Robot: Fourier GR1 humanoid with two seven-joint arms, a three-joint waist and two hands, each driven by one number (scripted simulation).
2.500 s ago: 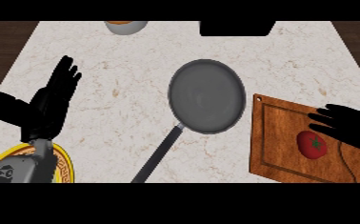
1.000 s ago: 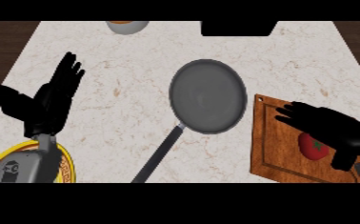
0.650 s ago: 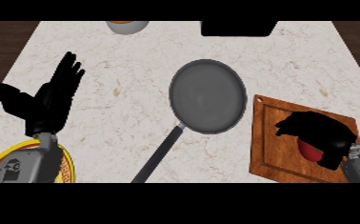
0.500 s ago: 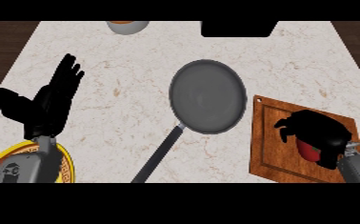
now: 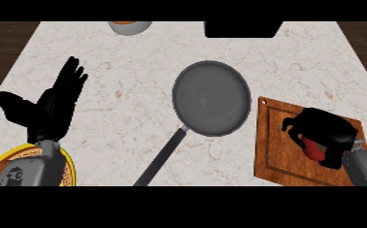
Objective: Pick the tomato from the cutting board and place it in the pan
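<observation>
Right hand (image 5: 326, 132): now curled over tomato (image 5: 314, 149) on cutting board (image 5: 276, 144), apparently gripping; earlier hovering open. Left hand (image 5: 54, 103): open, unchanged.

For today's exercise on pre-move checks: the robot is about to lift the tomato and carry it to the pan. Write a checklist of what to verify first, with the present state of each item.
1. Right hand curled over the tomato: ok, red shows under the fingers.
2. Tomato enclosed on all sides: cannot tell, the hand hides most of it.
3. Tomato still at the cutting board, not lifted: ok.
4. Pan holds nothing inside: ok.
5. Counter between board and pan bare of obstacles: ok.
6. Left hand out of the way: ok, open and resting at the view's left, above a yellow-rimmed plate.
</observation>
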